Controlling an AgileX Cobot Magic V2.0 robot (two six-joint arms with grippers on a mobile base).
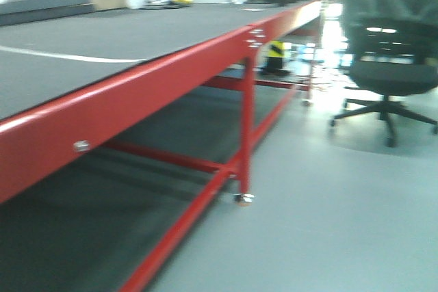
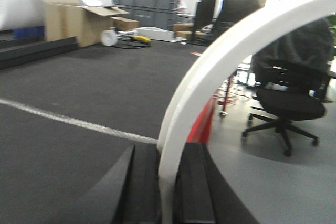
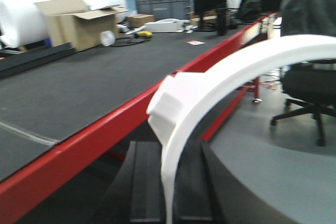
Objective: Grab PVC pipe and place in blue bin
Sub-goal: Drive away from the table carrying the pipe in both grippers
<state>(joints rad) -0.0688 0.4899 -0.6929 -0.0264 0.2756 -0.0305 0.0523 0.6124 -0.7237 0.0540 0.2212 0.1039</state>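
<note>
A slim white curved PVC pipe [image 2: 207, 72] is clenched between the black fingers [image 2: 143, 187] of the left hand [image 2: 168, 182]. It rises and arches rightward above the red edge of the dark-topped, red-framed bench [image 2: 79, 93]. In the right wrist view the pipe, shown with a squared-off end, is likewise gripped by the right hand [image 3: 169, 187], just beside that red edge. A black office chair [image 1: 387, 73] is seen on the grey floor beyond the bench.
</note>
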